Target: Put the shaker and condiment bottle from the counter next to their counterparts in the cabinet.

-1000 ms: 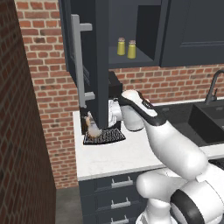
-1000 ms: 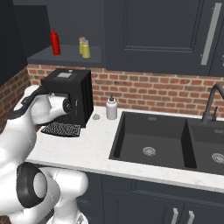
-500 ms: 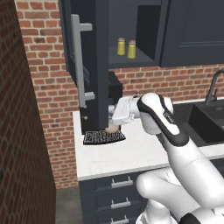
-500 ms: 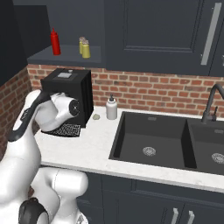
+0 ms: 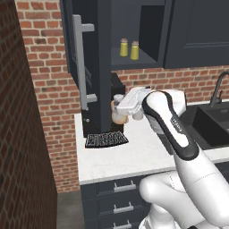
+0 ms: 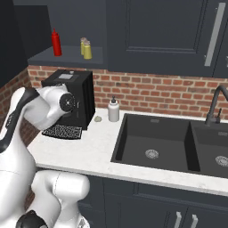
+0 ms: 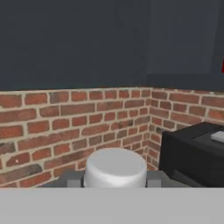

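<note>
The claw [image 5: 120, 112] is clamped on the condiment bottle [image 5: 118, 117], lifted clear of the bench [image 5: 134, 156] beside the coffee machine [image 6: 73, 95]. The bottle is squat, rigid and probably light; its smooth sides could slip, so a hold on the body just under the whitish cap [image 7: 115, 167] looks soundest. Behind is brick wall [image 7: 65, 127]. Farther up, the cabinet [image 5: 147, 33] stands open, two yellow shakers [image 5: 129, 48] on its shelf and a red bottle [image 6: 56, 42] along from them.
</note>
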